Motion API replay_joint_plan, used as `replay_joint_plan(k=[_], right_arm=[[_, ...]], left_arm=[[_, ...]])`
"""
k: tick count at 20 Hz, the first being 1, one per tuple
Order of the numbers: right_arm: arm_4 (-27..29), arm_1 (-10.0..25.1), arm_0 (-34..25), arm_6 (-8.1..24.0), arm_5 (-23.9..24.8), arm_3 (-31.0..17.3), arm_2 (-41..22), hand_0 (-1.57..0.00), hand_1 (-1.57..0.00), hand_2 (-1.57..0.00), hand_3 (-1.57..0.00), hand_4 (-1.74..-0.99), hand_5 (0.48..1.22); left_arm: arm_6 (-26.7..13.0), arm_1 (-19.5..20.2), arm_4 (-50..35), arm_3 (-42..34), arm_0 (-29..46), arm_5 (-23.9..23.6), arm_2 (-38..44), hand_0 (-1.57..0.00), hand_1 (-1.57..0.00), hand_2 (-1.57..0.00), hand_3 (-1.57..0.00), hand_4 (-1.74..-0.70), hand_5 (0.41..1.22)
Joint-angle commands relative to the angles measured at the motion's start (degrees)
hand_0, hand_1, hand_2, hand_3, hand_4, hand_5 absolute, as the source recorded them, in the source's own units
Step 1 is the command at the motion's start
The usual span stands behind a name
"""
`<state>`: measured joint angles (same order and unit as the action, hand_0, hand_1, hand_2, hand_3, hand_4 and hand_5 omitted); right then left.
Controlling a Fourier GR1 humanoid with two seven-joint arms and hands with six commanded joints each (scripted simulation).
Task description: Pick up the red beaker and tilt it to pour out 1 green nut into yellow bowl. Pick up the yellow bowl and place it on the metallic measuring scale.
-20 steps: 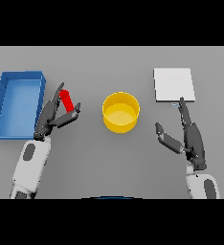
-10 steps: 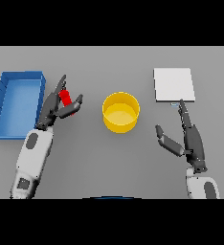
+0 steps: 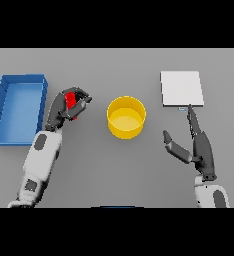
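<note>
My left hand (image 3: 64,107) has its fingers and thumb curled round the red beaker (image 3: 70,103), left of the yellow bowl (image 3: 126,117). The beaker is mostly hidden by the fingers; no green nut shows. The bowl stands at the table's middle and looks empty. The metallic measuring scale (image 3: 182,88), a pale square plate, lies at the back right. My right hand (image 3: 200,147) hovers open below the scale, fingers straight and pointing at its near edge.
A blue tray (image 3: 4,97) with raised walls sits at the left, beside my left hand.
My left hand has closed its fingers over the red beaker, covering more of it, and shifted slightly forward. The right hand has stayed in place.
</note>
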<state>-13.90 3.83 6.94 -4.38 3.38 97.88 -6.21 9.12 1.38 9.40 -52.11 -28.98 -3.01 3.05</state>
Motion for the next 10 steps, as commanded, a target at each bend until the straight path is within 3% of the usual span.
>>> replay_joint_plan(k=[1, 4, 5, 10], right_arm=[[0.1, 0.2, 0.0, -0.1, 0.1, 0.3, 0.3, 0.0, 0.0, 0.0, 0.0, -1.25, 0.643], [0.5, -0.3, -0.8, -0.1, 0.1, -1.0, 0.4, 0.0, 0.0, 0.0, 0.0, -1.257, 0.645], [0.8, -0.3, -0.6, -0.4, -0.2, -1.0, 0.3, 0.0, 0.0, 0.0, 0.0, -1.258, 0.644], [0.5, 0.4, 0.2, -1.0, 0.2, 0.0, 0.7, 0.0, 0.0, 0.0, 0.0, -1.258, 0.646]], left_arm=[[0.9, 0.4, 0.4, 0.1, 0.3, -0.1, -0.3, -1.2, -1.21, -1.23, -1.09, -1.57, 1.106], [-1.1, 0.0, 0.8, -1.2, 0.8, 0.6, -0.5, -1.38, -1.39, -1.4, -1.33, -1.51, 1.162], [-2.1, -0.2, 0.9, -1.7, 0.8, -0.4, -0.4, -1.42, -1.42, -1.43, -1.38, -1.55, 1.159], [1.0, -1.3, -2.6, -4.5, 1.2, -2.5, 0.7, -1.52, -1.52, -1.52, -1.51, -1.68, 1.122]])
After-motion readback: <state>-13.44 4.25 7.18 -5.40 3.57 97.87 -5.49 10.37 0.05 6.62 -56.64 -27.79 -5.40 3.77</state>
